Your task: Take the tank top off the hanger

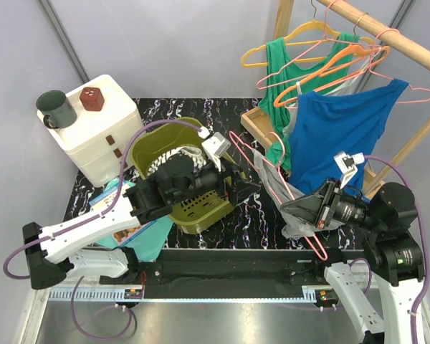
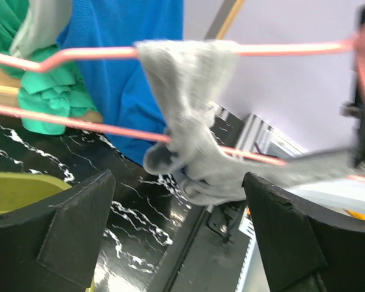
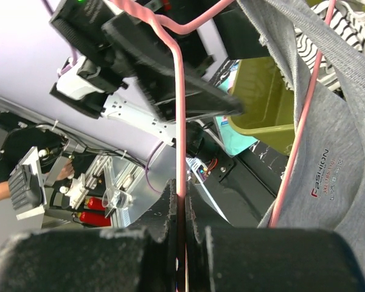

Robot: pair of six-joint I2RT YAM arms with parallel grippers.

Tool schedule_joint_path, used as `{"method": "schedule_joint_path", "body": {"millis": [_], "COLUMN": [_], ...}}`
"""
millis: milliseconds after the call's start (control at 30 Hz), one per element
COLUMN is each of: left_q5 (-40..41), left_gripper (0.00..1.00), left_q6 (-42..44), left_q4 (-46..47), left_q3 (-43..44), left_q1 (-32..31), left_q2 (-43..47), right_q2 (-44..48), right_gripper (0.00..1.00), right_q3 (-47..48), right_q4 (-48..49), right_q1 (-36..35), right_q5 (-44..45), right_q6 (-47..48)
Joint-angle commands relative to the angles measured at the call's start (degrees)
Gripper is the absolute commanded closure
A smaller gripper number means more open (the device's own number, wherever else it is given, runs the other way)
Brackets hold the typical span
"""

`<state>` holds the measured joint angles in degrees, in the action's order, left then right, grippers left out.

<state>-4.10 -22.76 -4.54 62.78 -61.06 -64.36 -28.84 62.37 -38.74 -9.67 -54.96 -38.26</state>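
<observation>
A grey tank top (image 1: 272, 179) hangs twisted on a pink hanger (image 1: 301, 229) held well above the table's front right. My right gripper (image 3: 181, 194) is shut on the hanger (image 3: 179, 109) wire, with the grey tank top (image 3: 328, 140) draped to its left. My right gripper (image 1: 290, 208) sits just right of the cloth. My left gripper (image 1: 242, 188) reaches in from the left. In the left wrist view my left gripper (image 2: 176, 201) stands wide open, the bunched tank top (image 2: 188, 121) just beyond its fingertips. Nothing lies between its fingers (image 2: 73, 231). The hanger (image 2: 97, 53) bar crosses above.
An olive basket (image 1: 173, 154) with striped cloth sits under my left arm. Behind on the right, a wooden rail (image 1: 387, 36) carries a blue top (image 1: 344, 136), a green top (image 1: 283, 64) and several hangers. A white box (image 1: 104, 129) with a mug (image 1: 55, 109) stands back left.
</observation>
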Motion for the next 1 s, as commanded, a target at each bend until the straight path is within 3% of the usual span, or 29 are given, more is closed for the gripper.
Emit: {"method": "schedule_joint_path", "body": {"millis": [0,300,433,533,567,767,967], "left_q5": [3.4,0.5,2.2,4.0,5.7,13.8,12.5], "left_gripper": [0.16,0.28,0.66,0.85,1.00,1.00,1.00], "left_q6": [1.7,0.7,2.5,4.2,4.9,7.3,5.1], "left_q4": [6.0,9.7,6.0,3.1,2.5,-2.8,-4.8], "left_q3": [4.6,5.3,8.5,10.4,11.2,14.3,15.4], "left_q1": [-0.3,-0.3,-0.3,-0.2,-0.1,2.3,10.8], "left_q2": [-2.4,-4.4,-5.8,-6.0,-5.9,-4.6,-4.5], "right_q2": [1.9,3.8,4.9,6.4,6.9,10.0,12.6], "right_gripper": [1.00,1.00,1.00,1.00,1.00,1.00,1.00], "right_q3": [-0.3,-2.8,-2.5,-2.9,-3.3,-3.7,-2.5], "right_q4": [4.4,4.4,4.2,3.9,3.8,1.2,-1.2], "right_q1": [0.2,0.2,0.2,0.2,0.2,0.2,0.2], "right_q5": [-3.0,-3.8,-4.3,-4.6,-5.0,-6.3,-9.0], "right_q6": [-1.5,-3.0,-3.7,-4.6,-5.2,-4.5,-4.1]}}
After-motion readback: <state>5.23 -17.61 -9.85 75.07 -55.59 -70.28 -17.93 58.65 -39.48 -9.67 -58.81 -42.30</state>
